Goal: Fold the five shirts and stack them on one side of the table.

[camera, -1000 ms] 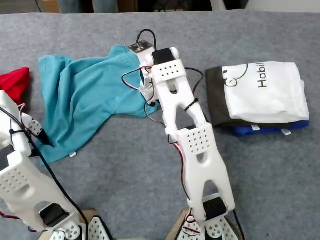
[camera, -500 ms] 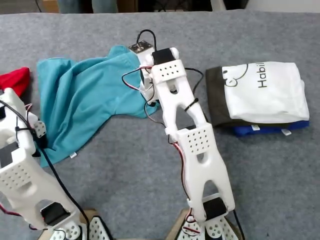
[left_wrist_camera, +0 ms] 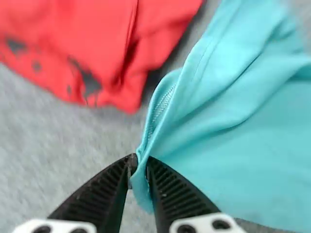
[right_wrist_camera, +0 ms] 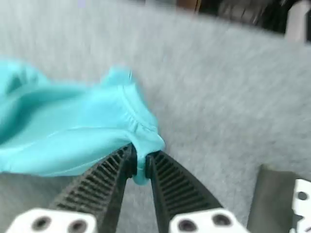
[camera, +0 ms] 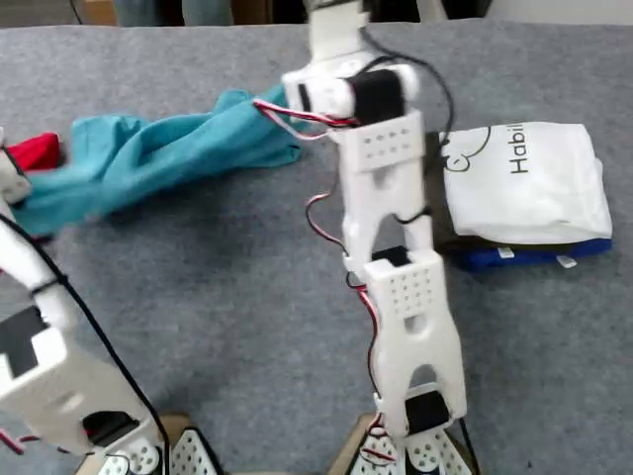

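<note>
The left gripper (left_wrist_camera: 137,162) and right gripper (right_wrist_camera: 140,158) are each pinching an edge of the teal shirt (camera: 168,148), fingers closed on cloth. It is stretching as a bunched band between them over the bench (camera: 247,297), beside the red shirt (camera: 35,150); the folded stack (camera: 524,183) is sitting at right.

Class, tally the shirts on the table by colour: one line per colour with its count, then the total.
teal shirt: 1
red shirt: 1
white shirt: 1
dark shirt: 1
blue shirt: 1
Total: 5
</note>
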Controlling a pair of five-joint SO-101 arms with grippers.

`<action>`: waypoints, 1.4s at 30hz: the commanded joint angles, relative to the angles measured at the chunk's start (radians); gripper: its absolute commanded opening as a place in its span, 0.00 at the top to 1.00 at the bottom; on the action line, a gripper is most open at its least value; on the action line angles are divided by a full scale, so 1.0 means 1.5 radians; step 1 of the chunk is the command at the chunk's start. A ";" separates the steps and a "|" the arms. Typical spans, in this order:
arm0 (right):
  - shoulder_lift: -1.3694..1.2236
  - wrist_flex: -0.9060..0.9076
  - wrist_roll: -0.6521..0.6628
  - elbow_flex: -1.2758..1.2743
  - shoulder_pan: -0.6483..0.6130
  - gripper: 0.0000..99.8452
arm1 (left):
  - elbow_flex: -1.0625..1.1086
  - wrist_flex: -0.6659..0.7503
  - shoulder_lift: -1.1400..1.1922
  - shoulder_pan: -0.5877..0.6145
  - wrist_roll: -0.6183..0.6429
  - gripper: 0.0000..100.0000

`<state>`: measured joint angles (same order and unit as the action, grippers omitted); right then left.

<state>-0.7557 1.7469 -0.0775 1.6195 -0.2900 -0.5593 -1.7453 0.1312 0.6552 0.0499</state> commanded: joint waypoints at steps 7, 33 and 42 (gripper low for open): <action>0.318 -0.144 -0.031 0.032 0.093 0.99 | -0.165 -0.009 -0.203 0.020 -0.010 0.97; 0.676 -0.236 0.090 -0.406 0.166 0.99 | 0.417 0.144 -0.676 0.018 -0.025 0.97; 0.562 -0.593 0.087 -0.783 0.113 0.99 | 0.937 0.978 -0.600 -0.058 -0.029 0.97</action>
<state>0.1312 1.0334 0.0483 0.5577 -0.0706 0.6805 -0.8140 -0.8186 0.6091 0.0161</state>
